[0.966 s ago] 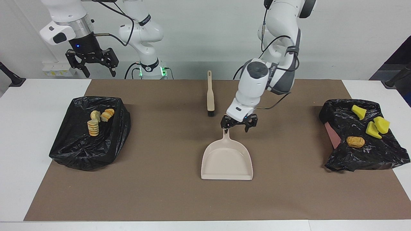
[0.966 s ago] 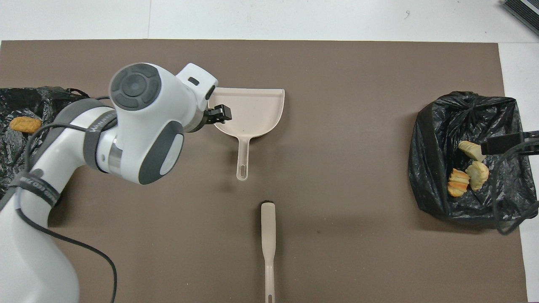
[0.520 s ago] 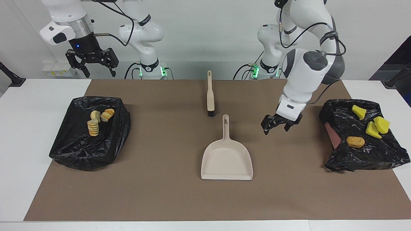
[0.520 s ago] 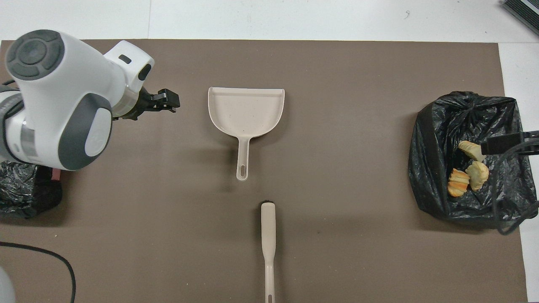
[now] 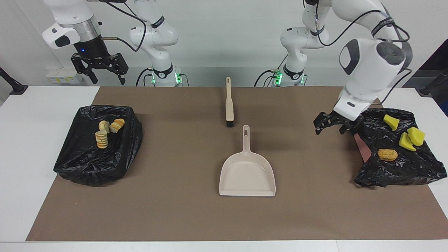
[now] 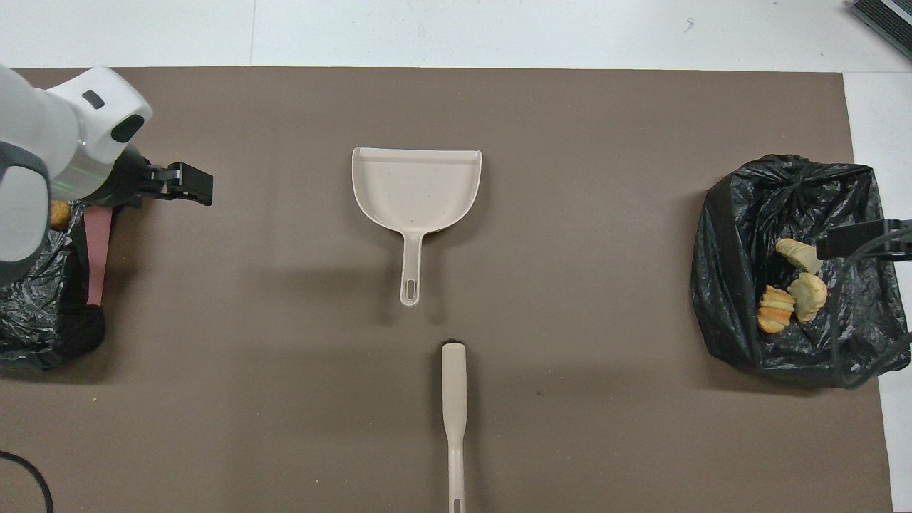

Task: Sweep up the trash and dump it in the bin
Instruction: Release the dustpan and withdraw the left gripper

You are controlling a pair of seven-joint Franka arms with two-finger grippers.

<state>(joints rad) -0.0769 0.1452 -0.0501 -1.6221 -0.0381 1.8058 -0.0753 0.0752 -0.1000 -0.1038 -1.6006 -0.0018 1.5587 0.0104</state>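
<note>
On the bin liners, trash (image 5: 387,154) in scattered lumps, no shared long axis

dustpan (image 6: 417,187) mid-mat, brush (image 6: 454,406) nearer robots; pale chunks (image 6: 792,293) in black bag (image 6: 741,228).

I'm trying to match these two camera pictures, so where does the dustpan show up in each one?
Facing view: the dustpan lies mid-table on the brown mat, handle pointing up toward the robots, just below the brush.
Overhead view: the dustpan sits near the middle, handle pointing down, just above the brush.
Shared landmark: the brush, which lies nearer to the robots than the dustpan, nearly in line with its handle.
</note>
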